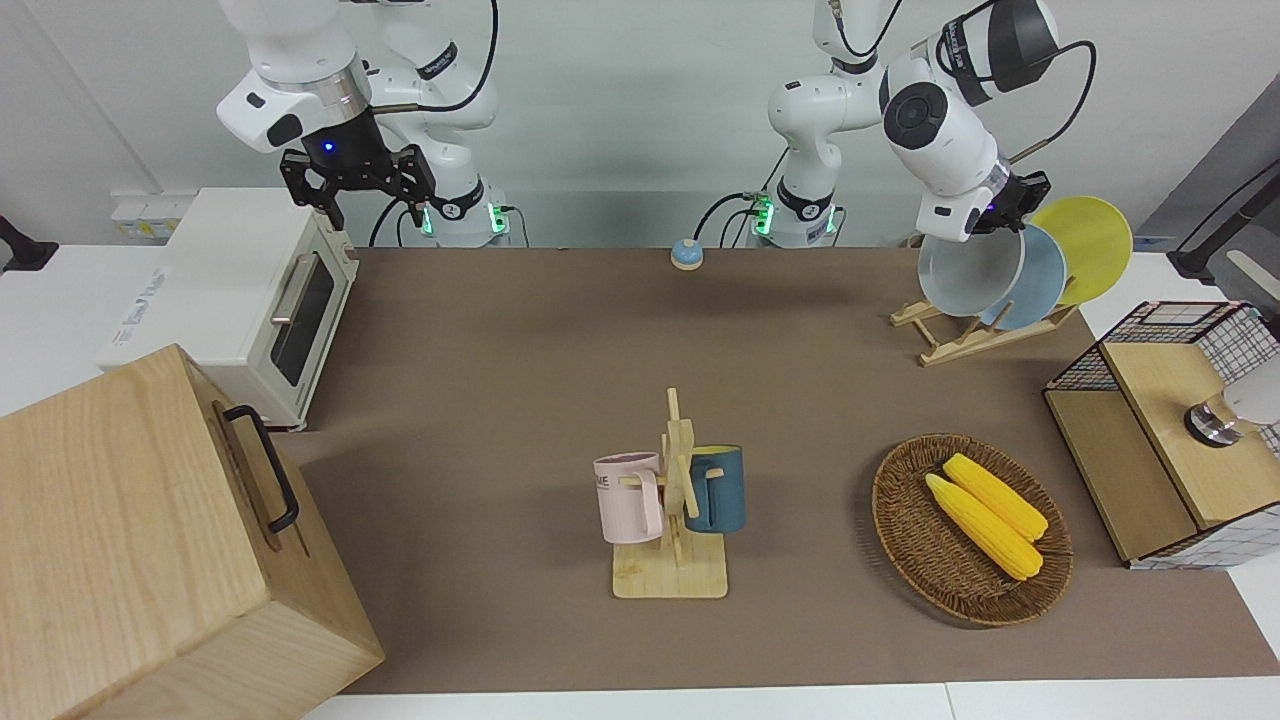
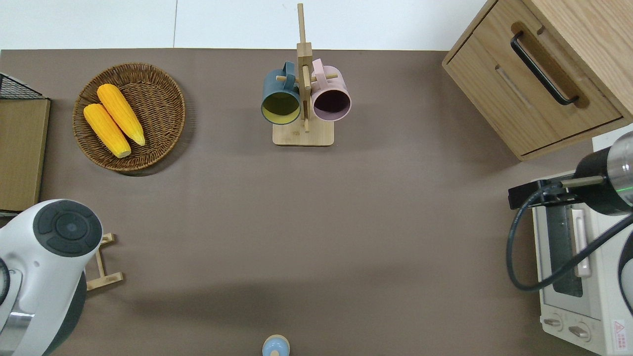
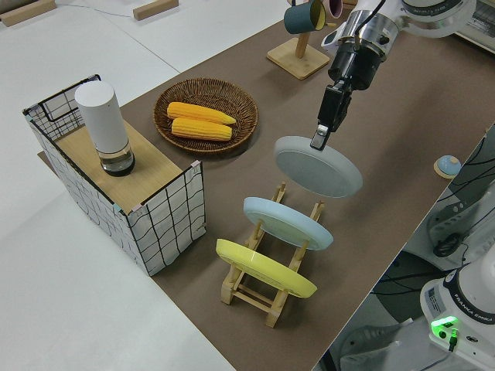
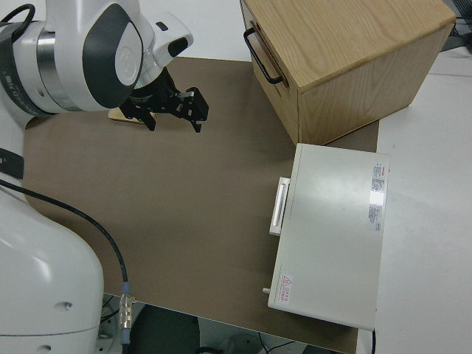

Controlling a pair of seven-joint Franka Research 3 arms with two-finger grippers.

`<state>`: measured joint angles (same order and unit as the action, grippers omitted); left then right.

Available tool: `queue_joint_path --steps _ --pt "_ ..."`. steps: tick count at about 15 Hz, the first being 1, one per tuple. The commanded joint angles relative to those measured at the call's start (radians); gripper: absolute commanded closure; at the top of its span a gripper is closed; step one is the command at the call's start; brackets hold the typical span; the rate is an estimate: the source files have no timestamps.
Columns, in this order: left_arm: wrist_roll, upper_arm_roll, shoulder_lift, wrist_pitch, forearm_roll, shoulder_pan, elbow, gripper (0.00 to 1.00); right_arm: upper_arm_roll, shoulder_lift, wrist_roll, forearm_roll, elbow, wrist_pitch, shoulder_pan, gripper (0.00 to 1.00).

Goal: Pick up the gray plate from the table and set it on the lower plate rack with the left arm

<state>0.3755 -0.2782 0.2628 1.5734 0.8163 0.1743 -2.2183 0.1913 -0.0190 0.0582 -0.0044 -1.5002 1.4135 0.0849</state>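
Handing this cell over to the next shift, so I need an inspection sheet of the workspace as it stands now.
Surface: brown table, no spills seen.
Job's things: gray plate held by its rim in the air, tilted, over the lower plate rack; not yet in a slot. Blue plate and yellow plate already stand in the rack.
Clutter: mug stand with two mugs, basket with two corn cobs, small bell.
Grippers: left gripper shut on the gray plate; right gripper open, arm parked.
Cables: black cables run along both arms.
Surroundings: toaster oven, wooden drawer box, wire crate.
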Motion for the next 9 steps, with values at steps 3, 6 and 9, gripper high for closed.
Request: queue_joint_path --steps 3,6,9 --pt "0.12 -0.001 0.006 -0.007 0.06 -0.022 -0.076 1.0 0.005 -0.002 0.0 0.007 0.006 -0.014 0.007 0.013" --pt "0.158 -0.004 0.001 -0.007 0.06 -0.03 -0.096 1.0 0.005 -0.002 -0.001 0.007 0.006 -0.014 0.007 0.013" --pt "0.224 -0.004 -0.019 -0.01 0.085 -0.059 -0.126 1.0 0.005 -0.002 -0.001 0.007 0.006 -0.014 0.007 0.013"
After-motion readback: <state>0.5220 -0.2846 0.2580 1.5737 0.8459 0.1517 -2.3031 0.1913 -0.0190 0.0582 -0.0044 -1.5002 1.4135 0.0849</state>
